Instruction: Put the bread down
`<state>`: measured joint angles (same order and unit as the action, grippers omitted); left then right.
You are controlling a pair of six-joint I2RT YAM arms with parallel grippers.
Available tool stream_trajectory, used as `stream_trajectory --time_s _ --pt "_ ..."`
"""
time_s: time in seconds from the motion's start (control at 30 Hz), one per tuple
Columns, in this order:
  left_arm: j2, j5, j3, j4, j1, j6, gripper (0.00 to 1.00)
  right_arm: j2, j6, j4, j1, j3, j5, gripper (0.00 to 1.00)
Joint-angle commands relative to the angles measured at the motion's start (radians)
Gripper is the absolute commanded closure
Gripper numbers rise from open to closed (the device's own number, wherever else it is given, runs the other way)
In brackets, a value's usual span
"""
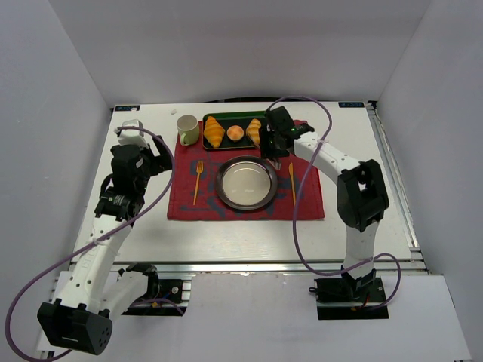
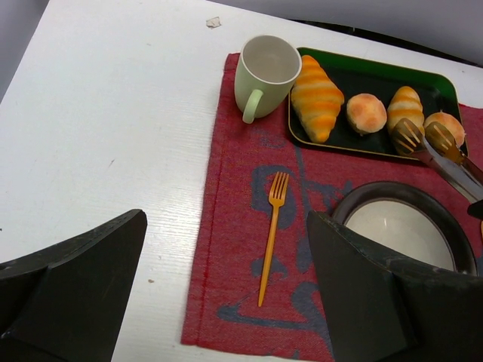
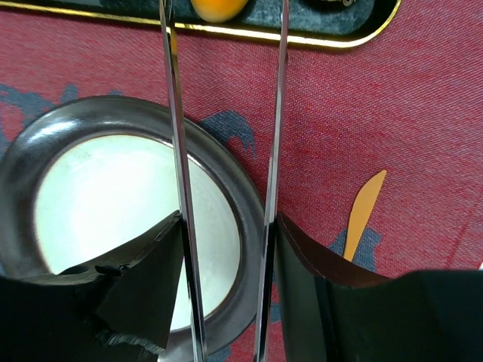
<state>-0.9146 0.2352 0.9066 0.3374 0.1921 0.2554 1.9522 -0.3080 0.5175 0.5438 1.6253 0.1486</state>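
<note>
Top external view: the bread (image 1: 254,130) lies on the black tray (image 1: 234,115), at the far side of the red mat (image 1: 185,204). The plate (image 1: 221,185) in the middle of the mat has no food on it. So the job is just at the start, I think. The bread is not picked up yet, not moved & not put down, so all of that is left to do.

The R gripper (image 1: 266,145) sits right by the bread's near end, at the tray edge. It holds metal tongs (image 3: 173,113) w/ one finger on each arm. It's squeezed only a bit, so the two arms stay apart. Left wrist view shows the tong tips down by the bread's near end, one tip next to the bread and the other next to a round bun (image 2: 447,127) on its right. Can't tell if a tip touches the bread. Nothing looks lifted.

The L gripper (image 2: 226,222) is wide open, holds nothing, and is well apart from the tray.
</note>
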Motion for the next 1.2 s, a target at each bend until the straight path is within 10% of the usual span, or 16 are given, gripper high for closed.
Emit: stream_trajectory --time_s 0.0,0.2,0.43,1.17 --pt "0.011 -0.007 0.011 0.012 0.003 -0.015 0.02 0.034 -0.014 -0.03 -0.002 0.025 0.028 0.47" --pt "0.008 0.009 0.014 0.023 0.003 -0.024 0.02 0.079 -0.011 -0.02 -0.002 0.047 0.042 0.54" --pt "0.003 0.001 0.009 0.018 0.001 -0.022 0.02 0.071 -0.006 -0.013 -0.002 0.058 0.045 0.84" --pt "-0.018 -0.017 0.029 0.028 0.003 -0.019 0.02 -0.162 0.021 0.05 -0.002 0.093 0.019 1.0"
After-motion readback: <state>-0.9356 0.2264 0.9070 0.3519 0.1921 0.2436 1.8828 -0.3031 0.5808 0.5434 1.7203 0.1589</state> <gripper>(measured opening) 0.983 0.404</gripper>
